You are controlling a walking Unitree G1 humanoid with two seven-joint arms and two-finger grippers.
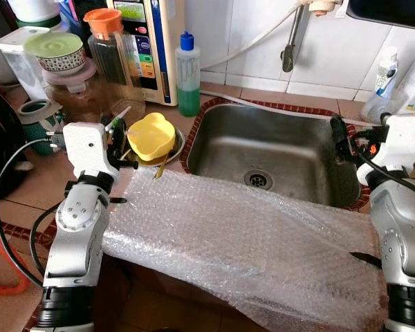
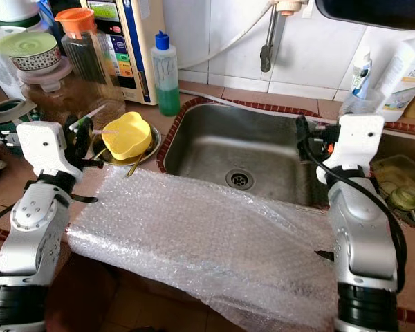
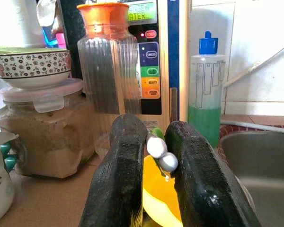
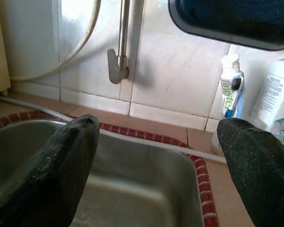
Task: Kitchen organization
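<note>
A yellow bowl sits in a metal dish on the counter left of the steel sink. My left gripper is right beside the bowl. In its wrist view the fingers are shut on thin utensil handles with white rounded ends, and one handle sticks up. My right gripper hovers over the sink's right rim, open, with nothing between its fingers. A sheet of bubble wrap lies across the counter front and the sink's near edge.
Behind the bowl stand a green soap bottle, an orange-lidded jar, a water machine and a lidded container with a patterned bowl on it. A tap hangs over the sink. Bottles stand at the back right.
</note>
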